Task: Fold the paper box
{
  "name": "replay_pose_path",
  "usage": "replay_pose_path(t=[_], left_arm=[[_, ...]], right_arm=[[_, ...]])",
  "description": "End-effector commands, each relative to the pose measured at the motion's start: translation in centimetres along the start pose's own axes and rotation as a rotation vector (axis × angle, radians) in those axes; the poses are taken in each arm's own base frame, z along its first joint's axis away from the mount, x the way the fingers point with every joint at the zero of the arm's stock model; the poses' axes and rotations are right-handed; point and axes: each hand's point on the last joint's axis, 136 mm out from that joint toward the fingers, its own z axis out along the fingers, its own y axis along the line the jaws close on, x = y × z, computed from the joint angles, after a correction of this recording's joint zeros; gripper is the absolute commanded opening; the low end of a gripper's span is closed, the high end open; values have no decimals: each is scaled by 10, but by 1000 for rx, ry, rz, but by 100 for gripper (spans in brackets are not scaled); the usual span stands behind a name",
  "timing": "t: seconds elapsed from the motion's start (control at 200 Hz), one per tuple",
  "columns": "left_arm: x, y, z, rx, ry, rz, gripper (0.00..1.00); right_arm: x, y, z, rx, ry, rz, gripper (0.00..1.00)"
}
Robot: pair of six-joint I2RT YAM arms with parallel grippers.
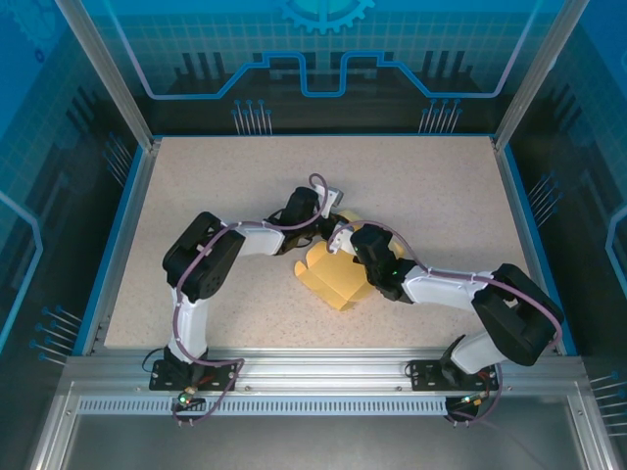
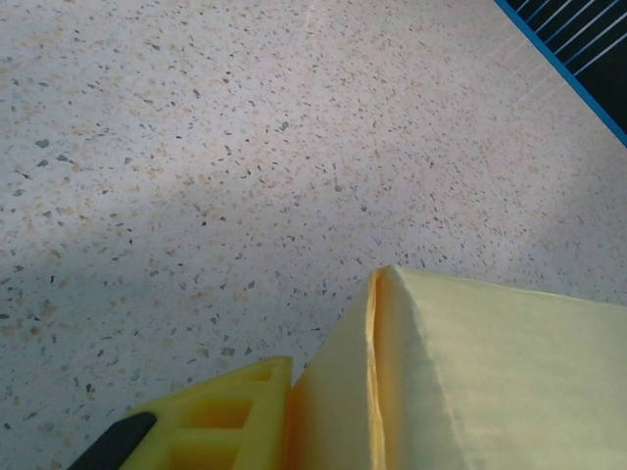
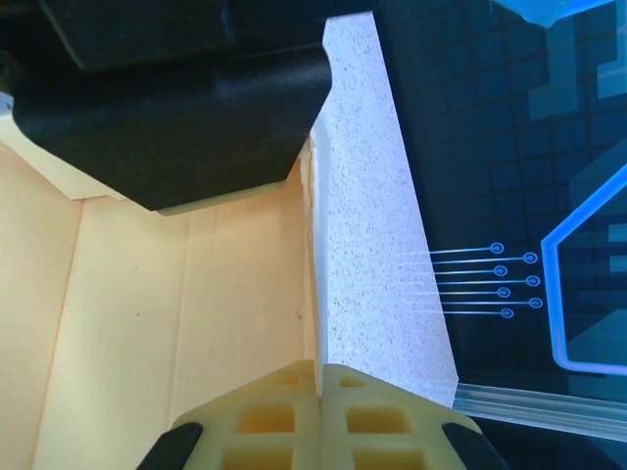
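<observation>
Frame centre, the creased pale-yellow paper box (image 1: 331, 282) lies on the speckled table (image 1: 216, 176), with bare room out to the blue rim. The right gripper (image 3: 318, 416) pinches its thin wall. The left gripper (image 1: 325, 231) touches a flap, grip unclear.

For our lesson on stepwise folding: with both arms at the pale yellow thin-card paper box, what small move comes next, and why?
Probably close the left gripper on the raised crease of the pale yellow thin-card paper box: its yellow finger sits beside it. The right gripper is shut on a box wall, anchoring it, so a pinch should set the fold.
</observation>
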Motion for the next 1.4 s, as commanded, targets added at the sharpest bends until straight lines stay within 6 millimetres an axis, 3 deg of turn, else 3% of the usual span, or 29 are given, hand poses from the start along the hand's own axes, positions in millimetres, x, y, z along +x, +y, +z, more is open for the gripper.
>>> replay_pose_path(t=[0.0,0.205,0.5,0.645,0.981,1.201,1.396], left_arm=[[-13,53,-8,-239,-57,-96,17],[-13,66,-13,-329,-65,-130,14],[-23,29,-15,-85,-95,-105,23],[-17,22,-19,-30,-89,-88,37],[6,15,-30,-2,-61,-19,54],[24,16,-24,-22,-15,24,59],[27,25,-18,-73,-1,40,58]], right_arm=[[-4,18,-10,-86,-52,-3,2],[-4,18,-12,-90,-60,7,1],[1,11,-11,-78,-47,47,1],[7,10,-12,-86,-32,54,1],[10,8,-11,-86,-28,75,1],[8,7,-10,-87,-30,79,1],[8,6,-12,-87,-35,87,1]])
